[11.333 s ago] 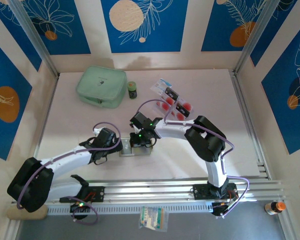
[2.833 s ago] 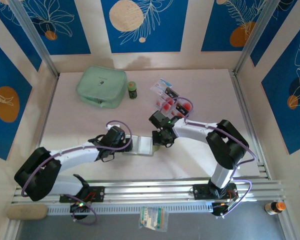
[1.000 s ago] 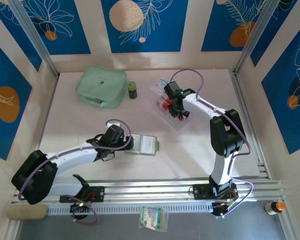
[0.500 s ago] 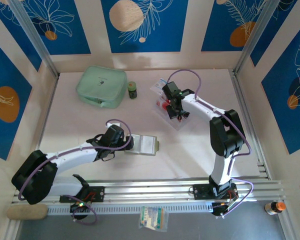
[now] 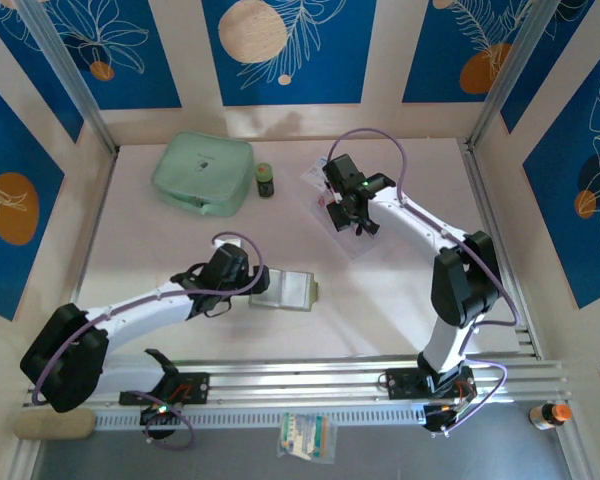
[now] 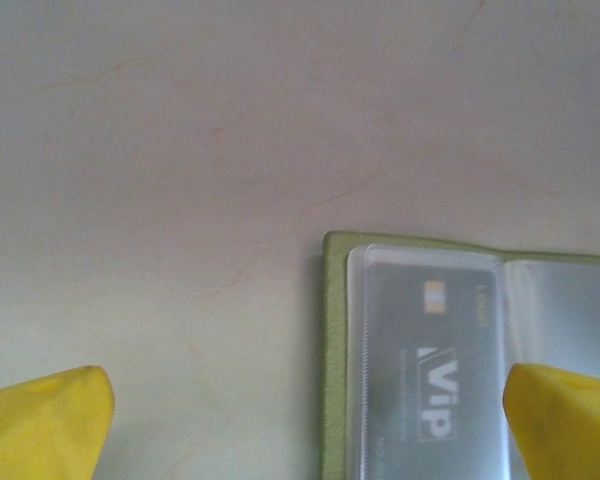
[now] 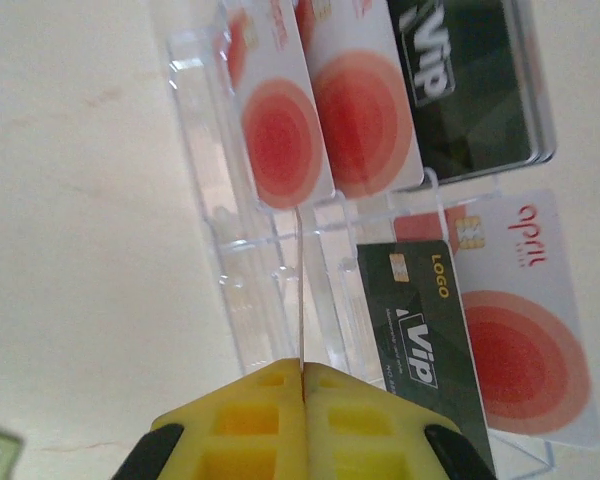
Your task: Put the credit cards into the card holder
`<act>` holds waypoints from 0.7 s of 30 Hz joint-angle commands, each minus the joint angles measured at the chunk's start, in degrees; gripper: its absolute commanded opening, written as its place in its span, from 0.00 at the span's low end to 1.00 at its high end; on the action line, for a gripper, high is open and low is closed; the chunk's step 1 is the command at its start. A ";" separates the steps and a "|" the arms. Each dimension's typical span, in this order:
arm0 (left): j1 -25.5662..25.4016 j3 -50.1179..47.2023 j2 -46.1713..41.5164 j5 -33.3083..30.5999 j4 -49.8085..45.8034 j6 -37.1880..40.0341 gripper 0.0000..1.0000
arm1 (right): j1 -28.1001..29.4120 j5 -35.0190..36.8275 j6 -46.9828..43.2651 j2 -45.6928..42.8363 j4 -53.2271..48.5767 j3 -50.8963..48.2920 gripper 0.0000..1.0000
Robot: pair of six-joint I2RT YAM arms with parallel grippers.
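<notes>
**Top external view.** The card holder (image 5: 295, 290) lies opened flat on the table (image 5: 150, 240), sleeves upward. The left gripper (image 5: 258, 292) sits at the holder's left end; its jaw spacing cannot be read from this angle. A clear rack (image 5: 358, 240) stands beyond the holder and to its right, well apart from it. The right gripper (image 5: 352, 214) is over that rack. A mint-green pouch (image 5: 202, 172) lies beyond the holder to its left, also well apart, with a small dark bottle (image 5: 265, 180) just beside the pouch on the side nearer the holder.

**Left wrist view.** The left gripper (image 6: 305, 420) stands wide. One yellow fingertip (image 6: 40, 425) is over bare table left of the card holder (image 6: 328, 360), and the other is over its clear sleeves. Contact with the holder cannot be determined. A black card (image 6: 435, 390) marked "VIP" sits inside the sleeve nearest the holder's left edge.

**Right wrist view.** The right gripper (image 7: 302, 385) is pressed together on a held card (image 7: 301, 290), which is seen edge-on as a thin line running out from between the yellow pads. Past it, the credit cards (image 7: 365, 120) rest in the compartments of the rack (image 7: 210, 150). Two whitish ones with red dots lie side by side next to a black one. Nearer the gripper, a black "VIP" card overlaps a whitish card with a red dot.
</notes>
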 commanded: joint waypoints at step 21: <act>0.31 6.94 10.59 -1.72 -7.55 7.16 1.00 | 6.38 -30.50 45.09 -29.40 52.16 -47.62 0.00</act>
